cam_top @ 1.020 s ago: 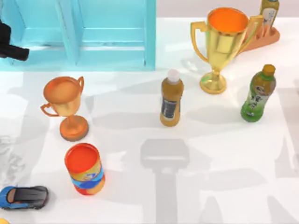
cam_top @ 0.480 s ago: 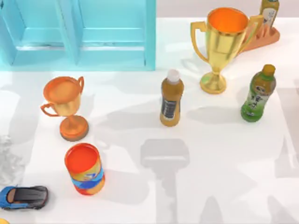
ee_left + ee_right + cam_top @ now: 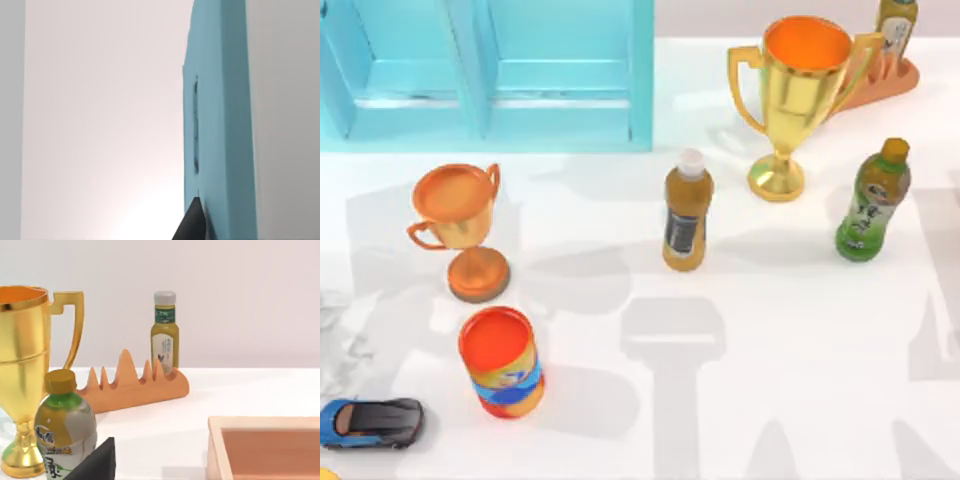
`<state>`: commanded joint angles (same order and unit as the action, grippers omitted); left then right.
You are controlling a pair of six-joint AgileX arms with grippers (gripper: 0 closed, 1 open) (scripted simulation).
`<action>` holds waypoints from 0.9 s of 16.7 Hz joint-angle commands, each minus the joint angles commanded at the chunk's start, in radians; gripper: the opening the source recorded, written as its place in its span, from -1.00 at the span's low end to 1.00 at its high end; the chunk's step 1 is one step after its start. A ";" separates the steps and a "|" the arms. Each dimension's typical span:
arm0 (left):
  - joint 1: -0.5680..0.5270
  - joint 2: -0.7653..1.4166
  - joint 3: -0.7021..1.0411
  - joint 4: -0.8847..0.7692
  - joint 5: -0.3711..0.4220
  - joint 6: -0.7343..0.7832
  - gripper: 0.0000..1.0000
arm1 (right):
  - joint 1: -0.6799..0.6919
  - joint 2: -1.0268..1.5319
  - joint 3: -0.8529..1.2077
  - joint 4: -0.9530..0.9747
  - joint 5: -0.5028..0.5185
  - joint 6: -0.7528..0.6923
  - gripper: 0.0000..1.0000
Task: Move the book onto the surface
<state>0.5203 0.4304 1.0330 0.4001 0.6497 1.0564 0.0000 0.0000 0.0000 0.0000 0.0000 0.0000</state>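
surface point(image 3: 800, 330) lies open right of center; left hand point(image 3: 192, 225) beside shelf point(image 3: 220, 125) edge, grip unreadable.

White surface point(image 3: 800, 330), two trophies point(image 3: 460, 225), bottles point(image 3: 686, 212), orange can point(image 3: 502, 362), toy car point(image 3: 372, 422)

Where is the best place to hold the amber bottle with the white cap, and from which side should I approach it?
Hold the amber bottle round its straight body, below the narrow white cap. It stands upright, so a level approach from the top view's lower edge seems best. The gold cup stands behind it to the right.
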 joint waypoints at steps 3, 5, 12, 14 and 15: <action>0.199 -0.225 0.124 -0.040 0.272 0.237 -1.00 | 0.000 0.000 0.000 0.000 0.000 0.000 1.00; 0.331 -0.372 0.209 -0.062 0.463 0.402 -1.00 | 0.000 0.000 0.000 0.000 0.000 0.000 1.00; 0.768 -0.808 0.507 -0.097 1.103 0.890 -1.00 | 0.000 0.000 0.000 0.000 0.000 0.000 1.00; 0.874 -0.893 0.579 -0.096 1.239 0.985 -1.00 | 0.000 0.000 0.000 0.000 0.000 0.000 1.00; 0.920 -0.927 0.610 -0.095 1.292 1.023 -1.00 | 0.000 0.000 0.000 0.000 0.000 0.000 1.00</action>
<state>1.4400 -0.4970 1.6432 0.3054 1.9415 2.0799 0.0000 0.0000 0.0000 0.0000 0.0000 0.0000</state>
